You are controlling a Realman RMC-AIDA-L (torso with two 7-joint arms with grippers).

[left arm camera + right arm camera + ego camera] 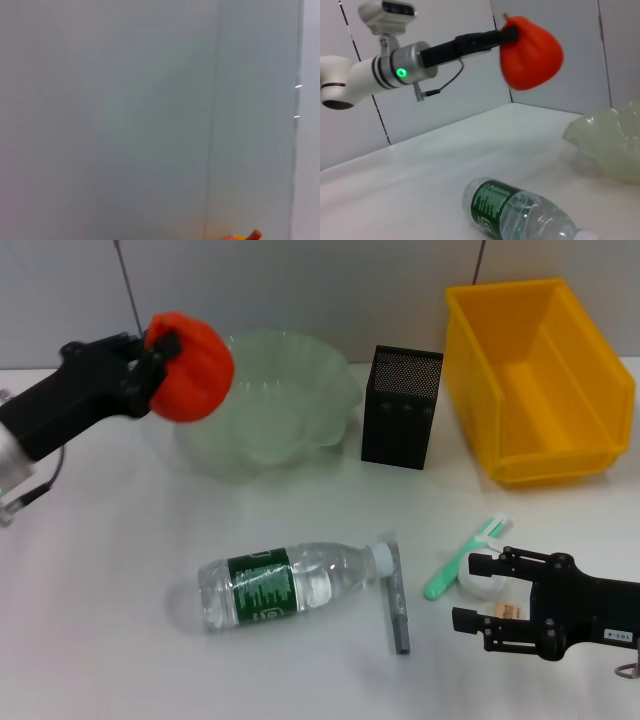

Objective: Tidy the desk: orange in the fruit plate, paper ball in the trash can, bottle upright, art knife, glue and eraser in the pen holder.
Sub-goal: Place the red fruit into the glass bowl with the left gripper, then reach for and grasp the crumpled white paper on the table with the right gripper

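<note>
My left gripper (160, 348) is clamped on the orange (190, 366), holding it in the air. In the right wrist view the fruit (531, 52) hangs well clear of the table (445, 165), pinched at its top by the black fingers (485, 39). Just past the orange, on its far side from my arm, sits the fruit plate (300, 380); the orange overlaps the plate's near-left rim from the head camera, though I cannot tell whether it is over the bowl proper. Beyond the plate stands the pen holder (400, 408), and farther still the trash can (540, 380). Below the held orange, toward me, the bottle (285, 583) lies on its side, cap touching a grey stick-shaped item (398, 600).

My right gripper (480, 592) rests low near the table's front right, fingers spread apart, empty. Between them I see the paper ball (482, 585) and the eraser (508, 611); a green-handled tool (462, 560) lies just beside.
</note>
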